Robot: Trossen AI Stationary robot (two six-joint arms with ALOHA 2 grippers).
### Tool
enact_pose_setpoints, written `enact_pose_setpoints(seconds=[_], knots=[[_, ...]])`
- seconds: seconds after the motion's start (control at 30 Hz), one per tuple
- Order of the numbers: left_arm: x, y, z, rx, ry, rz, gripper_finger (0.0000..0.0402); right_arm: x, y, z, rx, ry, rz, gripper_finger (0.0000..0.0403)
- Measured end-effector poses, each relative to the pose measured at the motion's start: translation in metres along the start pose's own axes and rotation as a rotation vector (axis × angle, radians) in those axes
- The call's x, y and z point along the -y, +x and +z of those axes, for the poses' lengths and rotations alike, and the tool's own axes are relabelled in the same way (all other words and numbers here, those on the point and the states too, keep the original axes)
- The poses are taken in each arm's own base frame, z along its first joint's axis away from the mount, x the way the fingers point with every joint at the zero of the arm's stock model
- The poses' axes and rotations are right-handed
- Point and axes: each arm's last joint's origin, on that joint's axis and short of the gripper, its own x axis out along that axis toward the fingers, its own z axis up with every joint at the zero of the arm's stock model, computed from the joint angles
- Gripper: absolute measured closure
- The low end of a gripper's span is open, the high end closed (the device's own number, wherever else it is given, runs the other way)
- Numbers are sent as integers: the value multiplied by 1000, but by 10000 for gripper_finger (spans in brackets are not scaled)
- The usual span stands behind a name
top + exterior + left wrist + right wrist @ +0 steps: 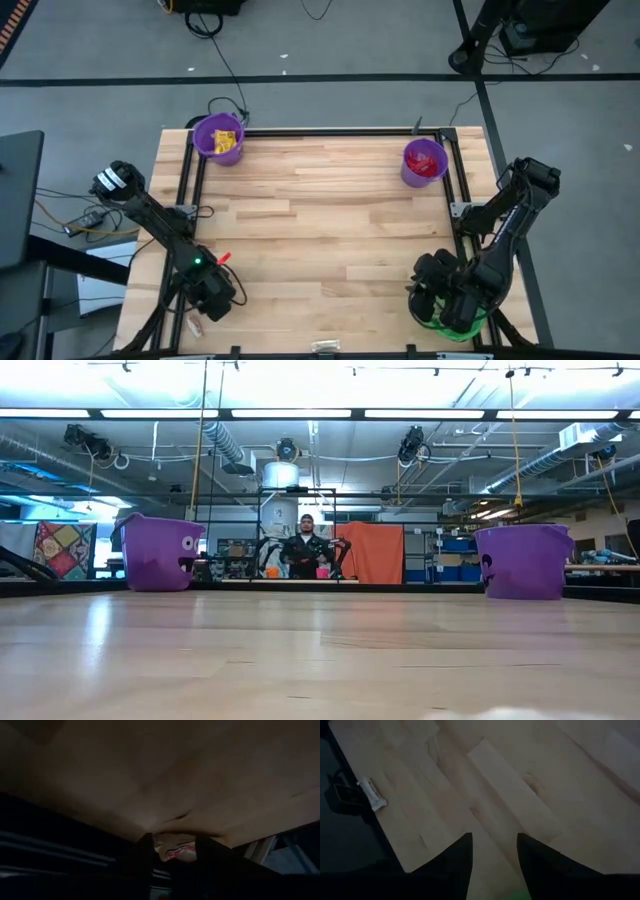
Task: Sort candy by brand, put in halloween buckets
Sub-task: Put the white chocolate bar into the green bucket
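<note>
Purple buckets: two, far left (218, 138) and far right (424, 162).
Green buckets: one (447, 325), near right.
Loose wrapped candies: two, near left (195, 326) and near middle (325, 346).
Robot arms: two.

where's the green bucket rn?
High view: green bucket sits at the table's near right corner, mostly hidden under the right pincer.

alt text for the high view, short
Overhead view of a wooden table with two purple buckets at its far corners, the left purple bucket holding yellow candy and the right purple bucket red candy. The left gripper sits at the near left edge; the right gripper hovers over a green bucket near right.
</note>
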Motion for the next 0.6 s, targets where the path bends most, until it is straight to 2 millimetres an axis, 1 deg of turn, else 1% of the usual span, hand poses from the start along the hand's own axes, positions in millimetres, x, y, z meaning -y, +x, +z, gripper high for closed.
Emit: enact_pose_setpoints(seconds=[0.1,0.23,0.37,0.6], knots=[[-1,2,-2,-6,53,14,236,0,1,3,10,-3,-6,238],[-2,12,-11,15,130,33,223,0,3,5,-5,-11,-7,238],[-3,21,-21,-4,195,53,221,-1,3,5,-15,-11,-6,238],[-3,23,-24,-19,271,44,224,0,4,7,-19,-39,-14,238]])
